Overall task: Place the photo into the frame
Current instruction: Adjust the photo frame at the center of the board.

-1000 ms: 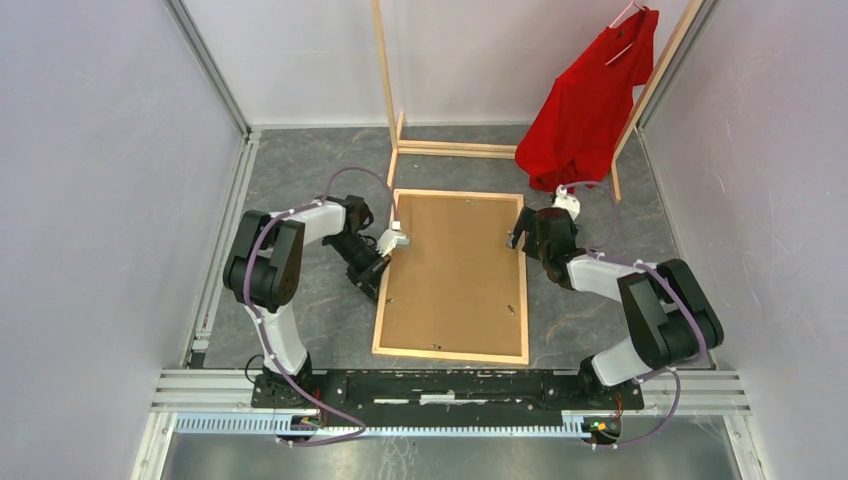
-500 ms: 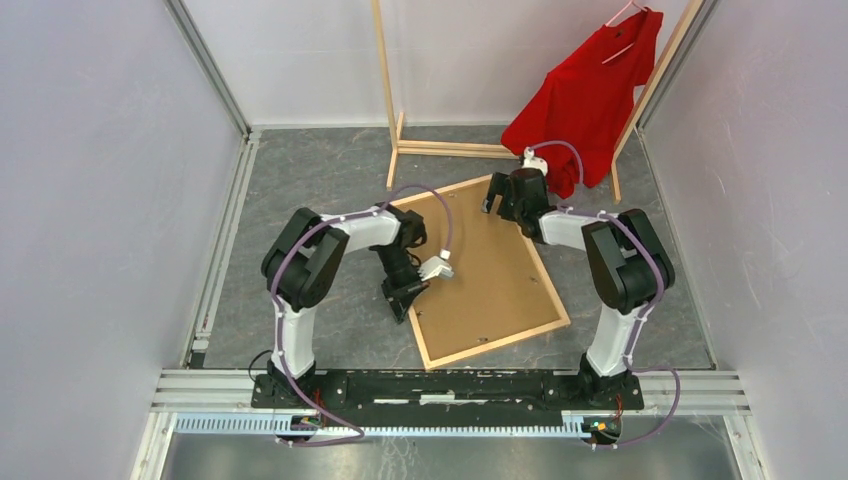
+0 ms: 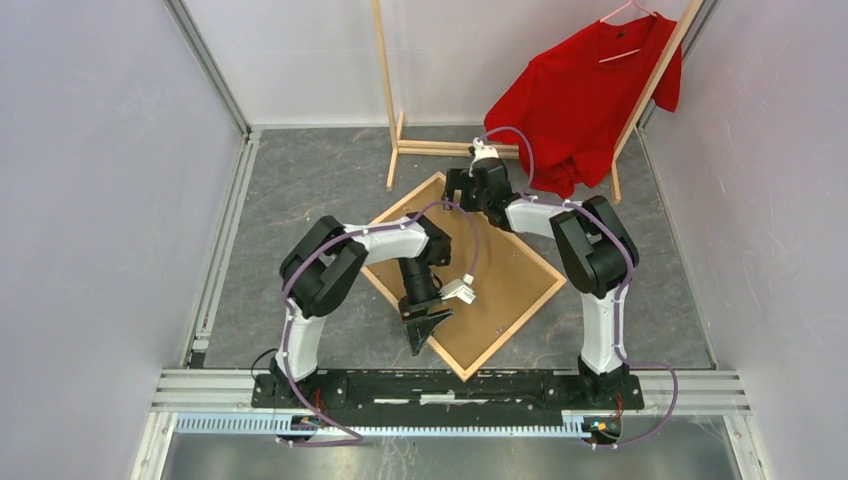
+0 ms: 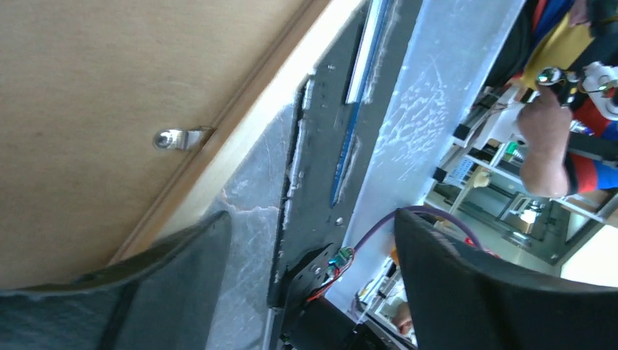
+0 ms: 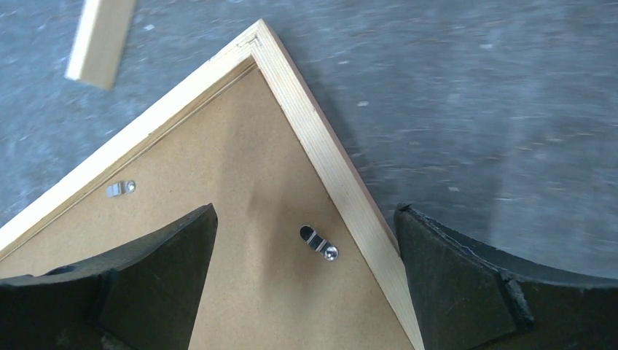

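The frame of light wood lies flat on the grey table, turned like a diamond, with its brown backing board facing up. The photo is hidden. My left gripper hangs by the frame's near-left edge, open. In the left wrist view the left gripper has only table between its fingers, with the frame's rim and a metal clip beside it. My right gripper is over the far corner, open. In the right wrist view the right gripper straddles the frame's rim above a clip.
A wooden clothes rack with a red shirt stands at the back, its base bar close to the frame's far corner. Walls close in both sides. A metal rail runs along the near edge.
The frame has turned counterclockwise from upright to a diamond. My left gripper has opened and moved toward the near edge. The right gripper has shifted left along the back, and the shirt has swung.
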Controlling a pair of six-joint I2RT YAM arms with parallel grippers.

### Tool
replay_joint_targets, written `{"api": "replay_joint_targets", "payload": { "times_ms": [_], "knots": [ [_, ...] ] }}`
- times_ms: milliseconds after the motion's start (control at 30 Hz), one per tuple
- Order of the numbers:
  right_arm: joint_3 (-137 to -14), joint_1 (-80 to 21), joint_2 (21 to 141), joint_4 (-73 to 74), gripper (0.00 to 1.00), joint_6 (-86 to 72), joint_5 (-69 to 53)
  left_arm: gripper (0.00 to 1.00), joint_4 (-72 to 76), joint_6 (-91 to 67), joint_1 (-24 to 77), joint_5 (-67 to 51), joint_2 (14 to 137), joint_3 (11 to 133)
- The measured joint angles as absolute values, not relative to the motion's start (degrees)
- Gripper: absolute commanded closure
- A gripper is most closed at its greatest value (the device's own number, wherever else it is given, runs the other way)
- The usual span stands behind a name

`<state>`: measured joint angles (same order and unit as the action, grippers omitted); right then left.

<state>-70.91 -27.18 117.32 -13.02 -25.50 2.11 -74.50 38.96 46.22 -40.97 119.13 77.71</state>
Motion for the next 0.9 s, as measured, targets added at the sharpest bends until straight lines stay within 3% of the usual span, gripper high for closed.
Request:
{"api": "replay_joint_targets", "payload": {
  "times_ms": [233, 400, 467, 633, 767, 900],
  "knots": [
    [-74.7, -31.4, 118.3, -9.6, 0.02, -23.6, -0.6, 0.00, -71.8, 40.6, 43.9, -38.7, 110.0, 75.3],
    [-73.2, -33.4, 114.0, -4.6, 0.02, -22.0, 2.6, 0.00, -71.6, 43.1, 33.5, -36.2, 107.1, 81.6],
    [-70.4, -33.6, 109.0, -2.9, 0.02, -21.8, 5.1, 0.01, -71.3, 43.7, 25.9, -35.6, 106.6, 87.1],
    [-63.3, -33.3, 94.3, -0.1, 0.02, -21.8, 9.7, 0.13, -65.8, 43.3, 7.2, -31.6, 106.6, 94.5],
    [-53.8, -33.2, 82.0, 3.0, 0.02, -23.6, 11.1, 0.17, -60.7, 41.1, -2.3, -27.4, 109.8, 94.5],
    [-42.1, -33.2, 70.1, 9.1, 0.02, -26.2, 11.7, 0.19, -56.3, 38.9, -5.7, -25.3, 112.9, 91.4]
  ]
}}
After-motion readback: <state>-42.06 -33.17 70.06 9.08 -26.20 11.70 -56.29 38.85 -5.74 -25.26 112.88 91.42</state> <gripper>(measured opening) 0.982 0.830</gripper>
